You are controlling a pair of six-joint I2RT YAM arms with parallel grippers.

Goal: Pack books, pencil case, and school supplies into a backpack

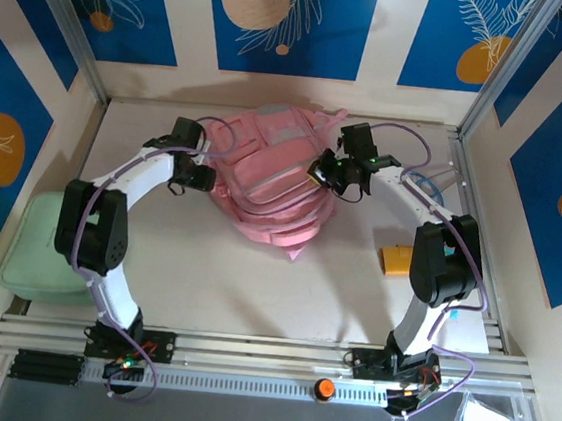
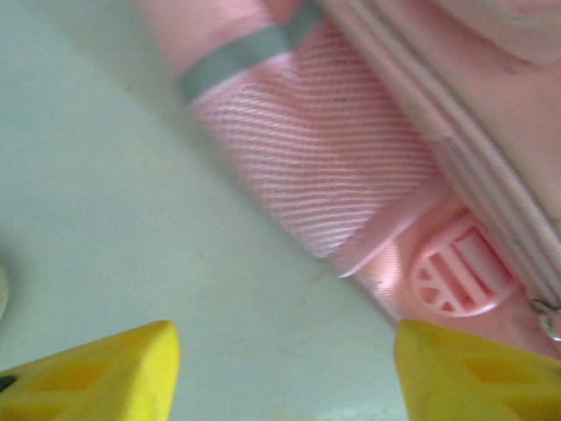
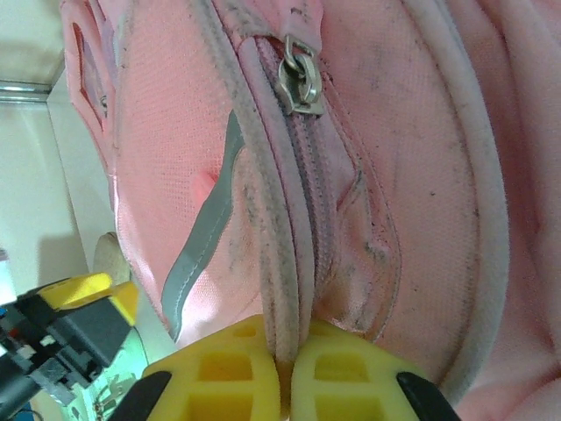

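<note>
We log the backpack (image 1: 269,184) lying on the worktop (image 1: 253,288), far centre, between both arms. Left hand (image 2: 280,351): fingers spread, nothing between them, just beside the backpack's mesh side. Right hand (image 3: 285,351): pads pinched on the zip seam below the zipper pull (image 3: 298,74). Round pink badge (image 2: 460,267) shows raised stripes, possibly a logo, too blurred to read.

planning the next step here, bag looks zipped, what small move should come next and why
Probably bring the open left claw onto the backpack to brace it: the right claw pinches fabric beside the closed zipper, whose pull sits farther along.
</note>
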